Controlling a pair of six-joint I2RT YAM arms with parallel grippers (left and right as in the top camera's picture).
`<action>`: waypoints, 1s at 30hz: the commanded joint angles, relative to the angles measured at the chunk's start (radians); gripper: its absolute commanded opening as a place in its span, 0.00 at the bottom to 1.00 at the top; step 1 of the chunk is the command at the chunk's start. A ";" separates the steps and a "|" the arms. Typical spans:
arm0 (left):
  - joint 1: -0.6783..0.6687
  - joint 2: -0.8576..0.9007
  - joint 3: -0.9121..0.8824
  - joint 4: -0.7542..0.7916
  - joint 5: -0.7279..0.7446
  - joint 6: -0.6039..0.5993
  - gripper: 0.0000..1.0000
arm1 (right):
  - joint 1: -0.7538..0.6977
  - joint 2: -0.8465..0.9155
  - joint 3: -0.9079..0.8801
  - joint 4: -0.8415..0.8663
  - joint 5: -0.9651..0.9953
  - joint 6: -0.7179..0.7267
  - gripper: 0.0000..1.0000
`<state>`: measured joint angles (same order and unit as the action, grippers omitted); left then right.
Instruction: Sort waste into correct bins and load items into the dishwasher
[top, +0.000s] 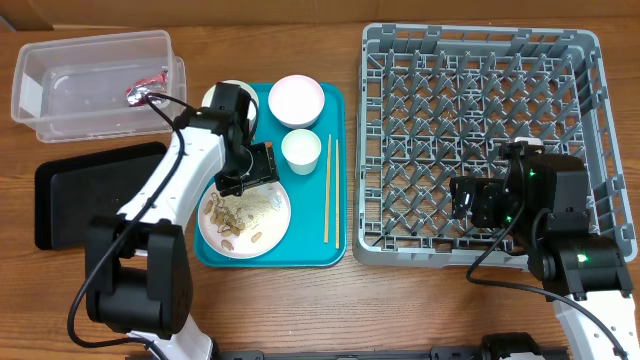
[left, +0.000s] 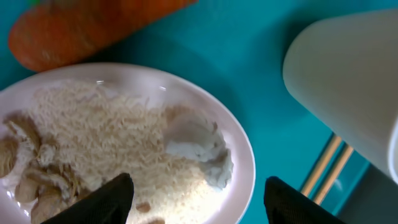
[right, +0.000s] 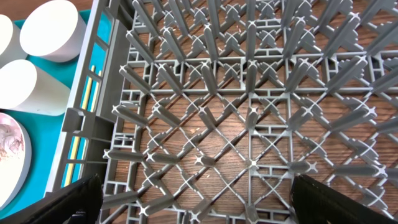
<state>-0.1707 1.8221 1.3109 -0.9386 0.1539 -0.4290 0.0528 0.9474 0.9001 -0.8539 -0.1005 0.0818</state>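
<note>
The white plate with beige crumbs and nut-like scraps lies on the teal tray. My left gripper hangs open and empty just above the plate's far edge, over the crumbs. The orange carrot lies beside the plate, hidden overhead by the gripper. The cup, one bowl and the chopsticks sit on the tray. A second bowl is mostly under my arm. The red-and-silver wrapper lies in the clear tub. My right gripper is open and empty over the grey dish rack.
The black tray lies left of the teal tray, partly under my left arm. A pale grey lump sits on the plate among the crumbs. The rack's upright pegs stand under my right gripper.
</note>
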 joint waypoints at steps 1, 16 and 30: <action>-0.003 0.006 -0.037 0.073 -0.070 -0.024 0.68 | -0.004 -0.002 0.030 0.006 -0.006 0.005 1.00; -0.013 0.020 -0.081 0.117 -0.076 -0.052 0.66 | -0.004 -0.003 0.030 0.006 -0.006 0.005 1.00; -0.014 0.052 -0.094 0.166 -0.029 -0.050 0.16 | -0.004 -0.003 0.030 0.006 -0.006 0.005 1.00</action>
<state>-0.1772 1.8610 1.2289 -0.7731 0.0994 -0.4728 0.0528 0.9474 0.9005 -0.8532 -0.1009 0.0818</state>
